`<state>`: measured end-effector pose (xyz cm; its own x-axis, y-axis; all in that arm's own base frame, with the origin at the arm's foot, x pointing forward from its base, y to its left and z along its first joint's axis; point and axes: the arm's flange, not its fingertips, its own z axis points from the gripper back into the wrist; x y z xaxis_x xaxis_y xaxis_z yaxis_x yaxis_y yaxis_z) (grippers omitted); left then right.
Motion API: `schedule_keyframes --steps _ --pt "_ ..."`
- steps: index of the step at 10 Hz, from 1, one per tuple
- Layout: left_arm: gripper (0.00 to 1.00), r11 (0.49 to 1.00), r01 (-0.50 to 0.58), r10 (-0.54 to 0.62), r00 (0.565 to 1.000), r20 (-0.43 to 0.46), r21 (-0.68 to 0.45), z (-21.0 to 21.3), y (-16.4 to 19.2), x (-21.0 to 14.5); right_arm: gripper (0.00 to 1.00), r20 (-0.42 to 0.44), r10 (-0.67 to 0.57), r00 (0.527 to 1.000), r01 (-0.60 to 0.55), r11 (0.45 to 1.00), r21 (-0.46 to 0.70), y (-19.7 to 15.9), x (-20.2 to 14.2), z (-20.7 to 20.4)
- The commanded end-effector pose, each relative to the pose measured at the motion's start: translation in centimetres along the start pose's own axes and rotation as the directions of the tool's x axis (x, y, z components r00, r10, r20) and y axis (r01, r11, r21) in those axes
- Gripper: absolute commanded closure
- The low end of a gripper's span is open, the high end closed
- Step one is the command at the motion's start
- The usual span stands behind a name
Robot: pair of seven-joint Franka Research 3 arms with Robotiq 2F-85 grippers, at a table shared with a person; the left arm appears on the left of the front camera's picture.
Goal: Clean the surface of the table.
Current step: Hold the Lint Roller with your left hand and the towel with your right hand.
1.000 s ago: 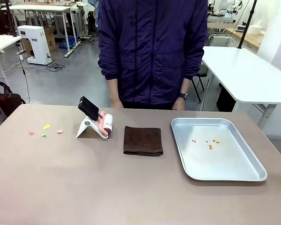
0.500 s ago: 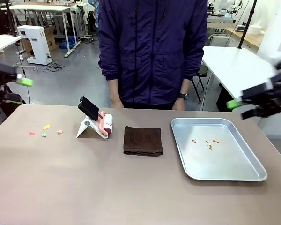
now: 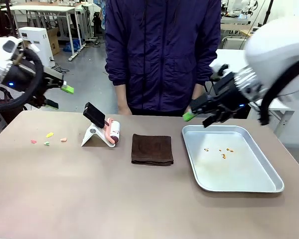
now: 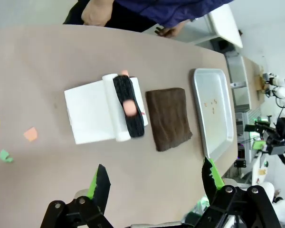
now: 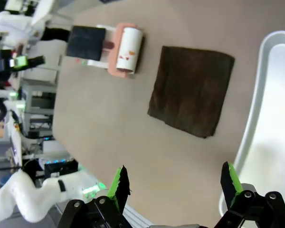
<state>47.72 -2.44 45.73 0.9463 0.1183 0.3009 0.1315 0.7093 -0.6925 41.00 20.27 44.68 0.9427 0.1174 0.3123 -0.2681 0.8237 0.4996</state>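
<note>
Both pincers hung above the bench (image 3: pixel 89 199), which spanned the whole lower front view with the person standing at its twelve o'clock edge. The left pincer (image 3: pixel 60 97) was at ten o'clock, the right pincer (image 3: pixel 199 118) at two o'clock. Each was spread wide and held nothing, as the wrist views confirmed (image 4: pixel 154 168) (image 5: pixel 175 170).

From the bench's middle, the scraps (image 3: pixel 47 139) lay near nine o'clock. The roller (image 3: pixel 112 130) rested on its white stand (image 3: pixel 92 134) at eleven o'clock. The cloth (image 3: pixel 152 149) lay flat at twelve o'clock, just beside the tray (image 3: pixel 239 185) at three o'clock.

The step in hand looked like fetching a cleaning tool. The left pincer sat nearest the roller and the scraps, so it seemed the natural choice. It would do well to line its fingers across the black handle (image 3: pixel 93 114), which tilted up off the stand. Closing only once the handle sat squarely between the pads should keep the light stand from tipping or sliding. The scraps looked light, so a slow, low approach should avoid flicking them off the nine o'clock edge. The right pincer would best stay clear of the middle, over the tray, until needed.
</note>
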Motion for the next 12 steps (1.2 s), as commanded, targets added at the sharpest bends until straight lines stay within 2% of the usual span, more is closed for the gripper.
schedule_keyframes --steps 1,3,5,8,9,10,12 --pt "0.00 0.999 -0.039 0.040 0.998 -0.051 0.026 -2.3 0.2 2.1 0.00 -0.042 -0.147 0.988 0.147 0.989 -0.006 1.4 2.8 -4.5" --pt "0.00 0.998 -0.046 0.050 0.996 -0.080 0.051 -4.9 0.5 3.1 0.00 -0.020 -0.247 0.969 0.246 0.967 -0.063 1.5 3.5 -10.0" --pt "0.00 0.995 -0.067 0.075 0.992 -0.106 0.070 -6.6 1.0 3.8 0.00 -0.036 -0.315 0.949 0.313 0.948 -0.052 1.3 3.5 -12.5" --pt "0.00 0.991 -0.120 0.128 0.979 -0.156 0.061 -8.0 1.6 4.1 0.00 -0.019 -0.343 0.939 0.342 0.939 -0.040 0.8 3.8 -12.6" --pt "0.00 0.996 -0.072 0.078 0.990 -0.118 0.057 -7.6 2.2 3.4 0.00 0.024 -0.315 0.949 0.316 0.946 -0.066 0.3 3.7 -11.3" --pt "0.00 0.996 -0.072 0.078 0.990 -0.118 0.057 -7.6 2.2 3.4 0.00 -0.052 -0.318 0.947 0.316 0.948 -0.045 0.3 3.4 -13.2" --pt "0.00 0.996 -0.072 0.078 0.990 -0.118 0.057 -7.6 2.2 3.4 0.00 -0.028 -0.314 0.949 0.313 0.949 -0.044 0.3 3.8 -12.4"
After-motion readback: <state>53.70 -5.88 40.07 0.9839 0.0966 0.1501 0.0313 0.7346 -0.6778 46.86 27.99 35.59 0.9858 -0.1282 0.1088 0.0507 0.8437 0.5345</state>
